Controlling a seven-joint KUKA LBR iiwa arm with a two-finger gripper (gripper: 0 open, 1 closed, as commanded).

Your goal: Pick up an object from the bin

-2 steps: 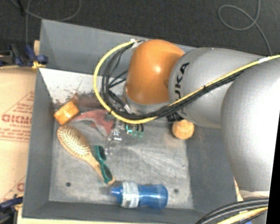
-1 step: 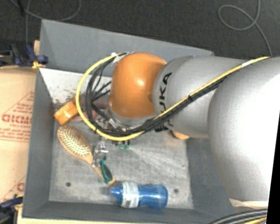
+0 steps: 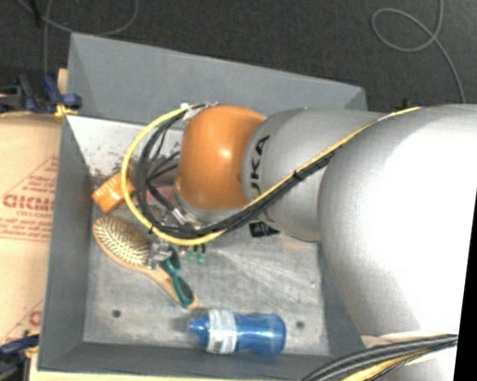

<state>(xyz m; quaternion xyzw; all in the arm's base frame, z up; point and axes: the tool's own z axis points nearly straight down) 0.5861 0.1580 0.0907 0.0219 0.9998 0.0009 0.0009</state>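
At left in the grey metal bin: a small orange piece, close to the left wall. Just right of it and nearer: a wooden hairbrush, bristles up, handle slanting toward the near side. Over the brush's neck: the pincer, low in the bin; spread or pressed together, cannot tell. Above it: the orange wrist cover, looped by yellow and black cables. Further right, by the near wall: a blue bottle, white-labelled, lying on its side, apart from the brush.
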